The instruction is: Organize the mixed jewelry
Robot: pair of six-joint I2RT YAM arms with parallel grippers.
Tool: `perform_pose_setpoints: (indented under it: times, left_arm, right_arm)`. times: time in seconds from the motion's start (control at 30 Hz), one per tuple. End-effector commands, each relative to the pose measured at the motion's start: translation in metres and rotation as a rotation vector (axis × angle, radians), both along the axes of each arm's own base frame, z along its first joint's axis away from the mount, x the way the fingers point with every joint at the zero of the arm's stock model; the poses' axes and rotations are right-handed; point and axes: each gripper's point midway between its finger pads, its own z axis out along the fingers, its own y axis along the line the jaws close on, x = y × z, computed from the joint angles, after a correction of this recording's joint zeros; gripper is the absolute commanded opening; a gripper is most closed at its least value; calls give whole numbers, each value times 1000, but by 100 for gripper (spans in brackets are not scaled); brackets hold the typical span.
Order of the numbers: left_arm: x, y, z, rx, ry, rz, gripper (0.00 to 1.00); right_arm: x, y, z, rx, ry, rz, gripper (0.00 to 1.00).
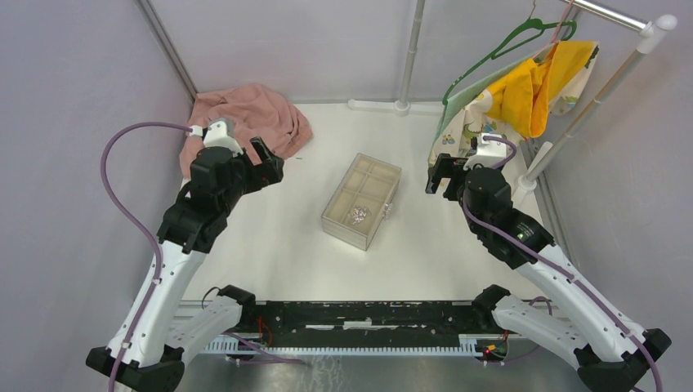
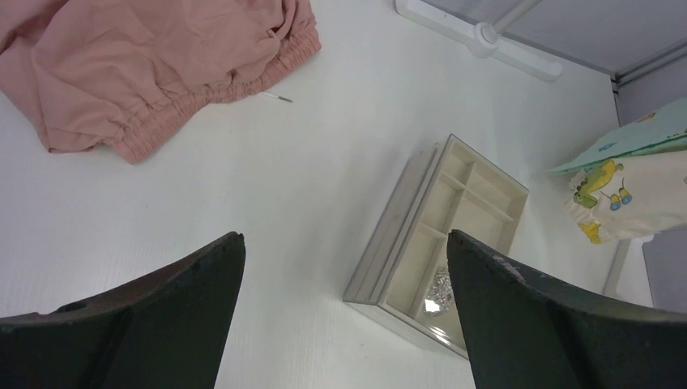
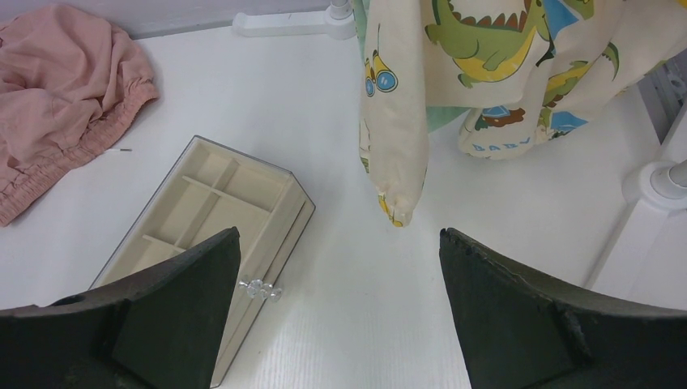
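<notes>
The mixed jewelry [image 1: 358, 215] is a small shiny silver pile in one near compartment of the beige tray inside the clear plastic box [image 1: 372, 173] at mid-table. In the left wrist view the pile [image 2: 441, 285] shows beside my right finger, inside the box [image 2: 421, 212]. My left gripper [image 1: 272, 160] [image 2: 345, 243] is open and empty, raised to the left of the box. My right gripper [image 1: 442, 175] [image 3: 339, 235] is open and empty, raised to the right of the box [image 3: 235, 190]. In the right wrist view the pile is hidden; clear crystal knobs [image 3: 261, 288] show on the box's side.
A crumpled pink cloth [image 1: 249, 114] lies at the back left. A garment rack [image 1: 572, 114] at the back right holds a green hanger, a yellow cloth [image 1: 531, 90] and a dinosaur-print garment [image 3: 405, 97] hanging low. A rack foot [image 1: 400, 104] runs along the back edge.
</notes>
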Motion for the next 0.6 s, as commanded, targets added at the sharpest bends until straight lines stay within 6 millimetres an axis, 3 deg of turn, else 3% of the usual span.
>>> perform_pose_setpoints:
  times: [0.0, 0.2, 0.33, 0.47, 0.57]
  left_arm:
    - [5, -7, 16, 7, -67, -53, 99]
    - [17, -13, 16, -13, -23, -40, 100]
    - [29, -15, 33, -29, 5, -6, 100]
    - [32, -21, 55, -40, -37, -39, 100]
    - [27, -21, 60, -35, -87, -64, 100]
  right_arm:
    - [4, 0, 12, 34, -41, -15, 98]
    - [8, 13, 15, 8, -18, 43, 98]
    - [17, 27, 33, -25, 26, 84, 98]
    - [23, 30, 28, -61, 70, 87, 98]
    - [21, 30, 22, -62, 74, 90, 98]
